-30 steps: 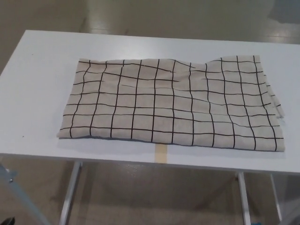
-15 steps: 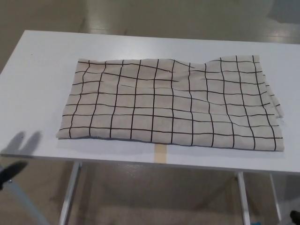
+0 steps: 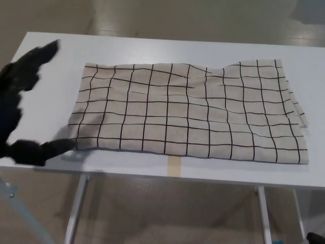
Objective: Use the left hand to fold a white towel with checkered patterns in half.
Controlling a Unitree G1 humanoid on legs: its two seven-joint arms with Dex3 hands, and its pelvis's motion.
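A white towel point(image 3: 188, 112) with a black checkered grid lies spread flat across the white table point(image 3: 45, 107), long side running left to right. My left hand point(image 3: 23, 107) has come in at the picture's left, blurred by motion, open with fingers spread. Its upper finger point(image 3: 40, 53) points toward the towel's far left corner, and the thumb point(image 3: 45, 150) is well above the table, seen just beside the towel's near left corner. It holds nothing. Only a dark tip of my right hand shows, at the bottom right corner.
A strip of tan tape point(image 3: 174, 166) sits on the table's front edge below the towel. Metal table legs point(image 3: 76, 208) stand on the floor below.
My left hand has risen from below the table's front left edge to over the table beside the towel's left end. The towel has not moved.
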